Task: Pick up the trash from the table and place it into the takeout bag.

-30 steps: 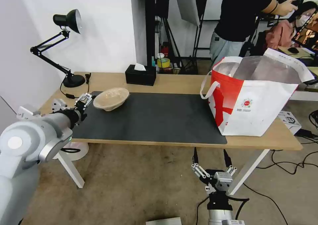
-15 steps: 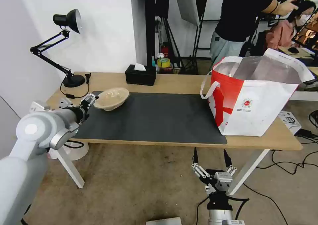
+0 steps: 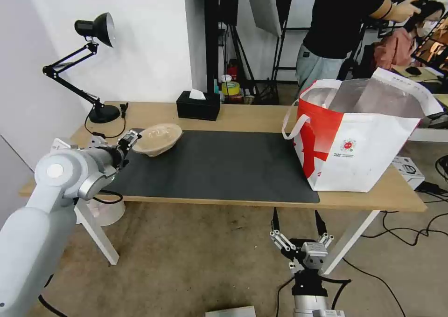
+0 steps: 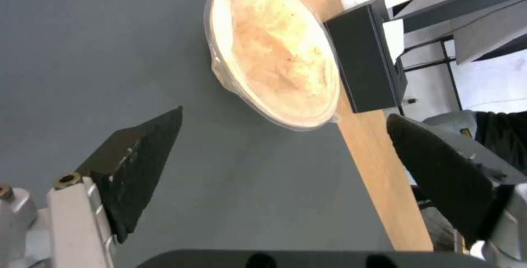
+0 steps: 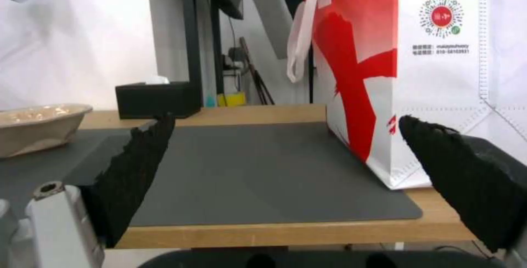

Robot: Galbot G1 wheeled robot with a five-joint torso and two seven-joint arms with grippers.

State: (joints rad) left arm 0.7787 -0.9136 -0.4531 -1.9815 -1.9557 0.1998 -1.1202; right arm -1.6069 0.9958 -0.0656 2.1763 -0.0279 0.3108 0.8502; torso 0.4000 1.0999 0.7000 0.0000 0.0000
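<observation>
- Head view, far left: the left gripper (image 3: 127,142) hangs over the left end of the mat (image 3: 219,165), just beside the bowl (image 3: 157,139). In the left wrist view its fingers (image 4: 137,165) are spread wide with nothing between them, and the bowl (image 4: 274,54) lies ahead of the tips, apart from them.
- The bowl sits on the mat's far-left corner, near the tissue box (image 3: 198,106). It looks like light moulded pulp: thin, a little flexible, easily crushed or tipped. A gentle pinch over the near rim seems the best hold.
- Low in the middle, the right gripper (image 3: 298,230) is parked below the table (image 3: 261,116) edge, jaws apart and empty.
- At the right, the bag (image 3: 368,135) stands open at the mat's right end, well apart from the bowl.
</observation>
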